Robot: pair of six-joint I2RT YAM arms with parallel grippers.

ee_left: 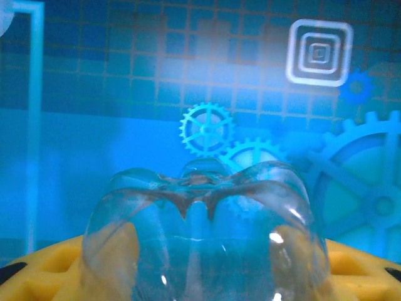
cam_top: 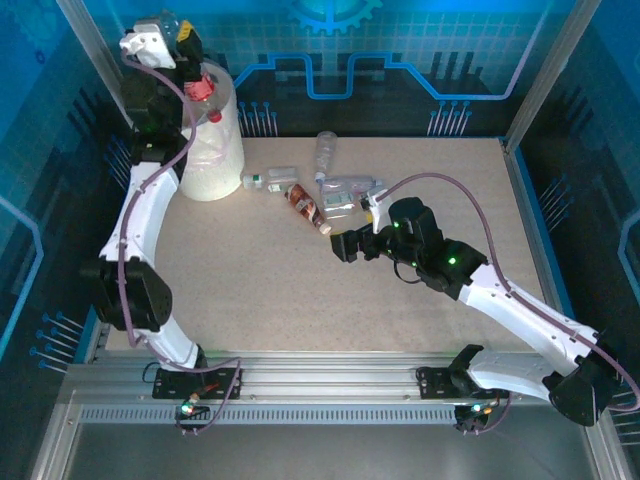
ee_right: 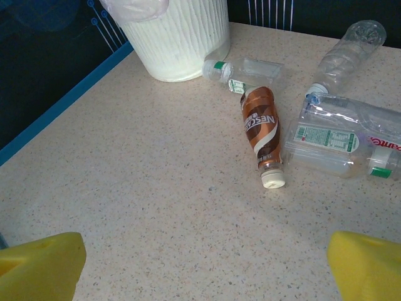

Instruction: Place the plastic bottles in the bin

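Standing at the tabletop's (cam_top: pixel 300 300) far-left corner, the bin (cam_top: pixel 212 150) has the left claw (ee_left: pixel 207 274) raised over it, clenched on a clear bottle (ee_left: pixel 203 213). The right claw (ee_right: pixel 207 266) hangs spread wide, touching nothing, near loose bottles (ee_right: pixel 262 128) lying beside the bin.

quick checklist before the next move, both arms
1. Left tool has a firm hold on the clear bottle: ok, the bottle sits between the yellow fingers.
2. Left tool is over the opening of the bin: cannot tell, the top view shows it high by the far rim.
3. Bin has room: cannot tell, a red-capped bottle shows at its rim.
4. Right tool is open: ok, the fingers are wide apart.
5. A target lies ahead of the right tool: ok, the brown bottle lies flat on the table.
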